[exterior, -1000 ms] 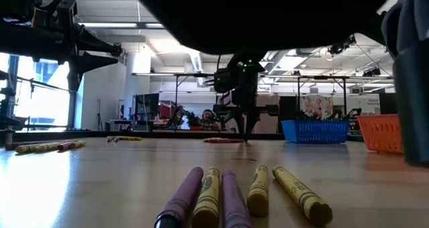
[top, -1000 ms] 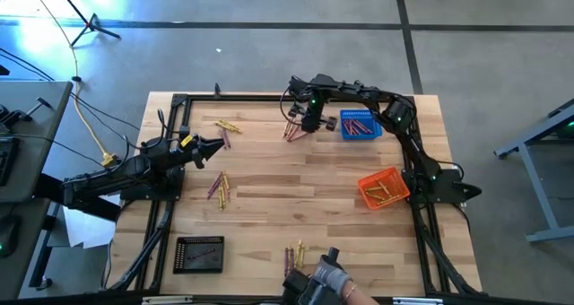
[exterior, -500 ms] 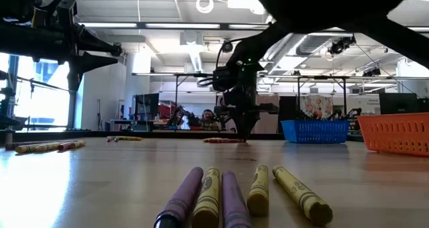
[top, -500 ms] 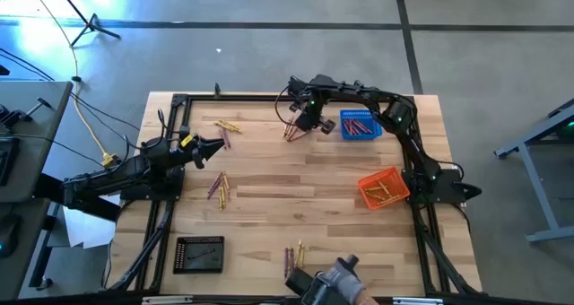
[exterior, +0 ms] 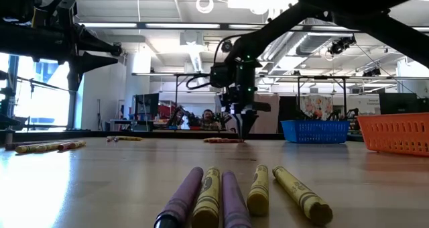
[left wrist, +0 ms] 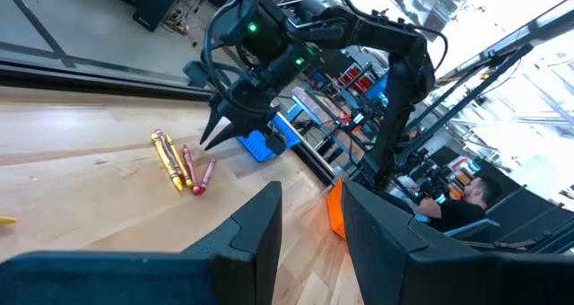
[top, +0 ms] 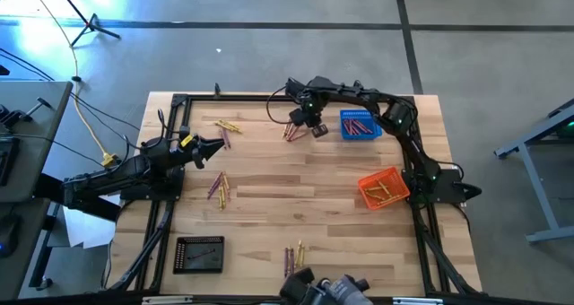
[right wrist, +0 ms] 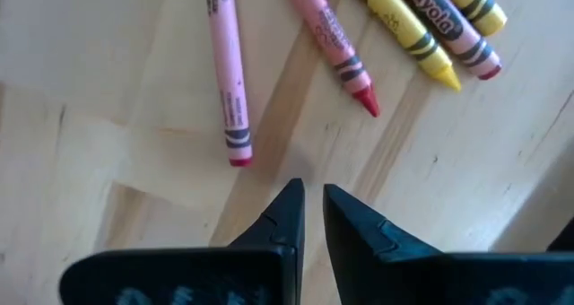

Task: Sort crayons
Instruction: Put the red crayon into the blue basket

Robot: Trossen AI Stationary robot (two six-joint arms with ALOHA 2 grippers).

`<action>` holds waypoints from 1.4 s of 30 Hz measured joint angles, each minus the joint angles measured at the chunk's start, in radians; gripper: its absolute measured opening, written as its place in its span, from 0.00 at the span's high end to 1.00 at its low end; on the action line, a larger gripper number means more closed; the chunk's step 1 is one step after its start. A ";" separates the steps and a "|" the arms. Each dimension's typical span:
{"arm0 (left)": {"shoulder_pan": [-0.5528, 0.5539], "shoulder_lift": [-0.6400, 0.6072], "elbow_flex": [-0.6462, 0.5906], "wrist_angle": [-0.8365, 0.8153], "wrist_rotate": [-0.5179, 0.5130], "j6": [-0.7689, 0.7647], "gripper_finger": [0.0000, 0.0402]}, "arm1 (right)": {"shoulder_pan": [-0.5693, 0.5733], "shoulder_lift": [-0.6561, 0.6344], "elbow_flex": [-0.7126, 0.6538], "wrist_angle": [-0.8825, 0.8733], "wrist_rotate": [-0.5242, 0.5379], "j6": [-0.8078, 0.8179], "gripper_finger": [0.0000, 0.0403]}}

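Roughly speaking, I'm partway through. Some crayons already lie in the blue basket [top: 360, 126], the orange basket [top: 380, 189] and the black basket [top: 198, 254], though I cannot count those from up here.

Four loose clusters are left on the table [top: 296, 188]. My right tool [top: 302, 126] hangs just over the far cluster of crayons [top: 289, 131], beside the blue basket; its wrist camera shows five sticks there: two pink-red, one maroon, two yellow. Its fingers stand a narrow slit apart with nothing between them, tips just above bare wood near the closest pink-red crayon [right wrist: 225, 72].

Another five lie at the near edge [exterior: 231, 194]: two purple, three yellow. The far-left cluster [top: 227, 127] and the left-middle cluster [top: 218, 187] are too small for me to count.

My left tool [top: 212, 146] waits over the table's left side, fingers apart and empty.
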 joint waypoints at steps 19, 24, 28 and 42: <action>0.000 0.000 0.000 0.000 0.000 0.000 0.74 | 0.048 -0.067 0.001 -0.029 -0.048 0.193 0.92; 0.000 0.000 0.000 0.000 0.000 0.000 0.74 | 0.084 -0.061 0.001 -0.006 -0.068 0.193 0.86; 0.000 0.000 0.000 0.000 0.000 0.000 0.74 | 0.092 -0.060 0.001 0.028 -0.066 0.193 0.79; 0.000 0.000 0.000 0.001 -0.002 0.000 0.74 | 0.097 -0.011 -0.001 0.066 -0.120 0.262 0.71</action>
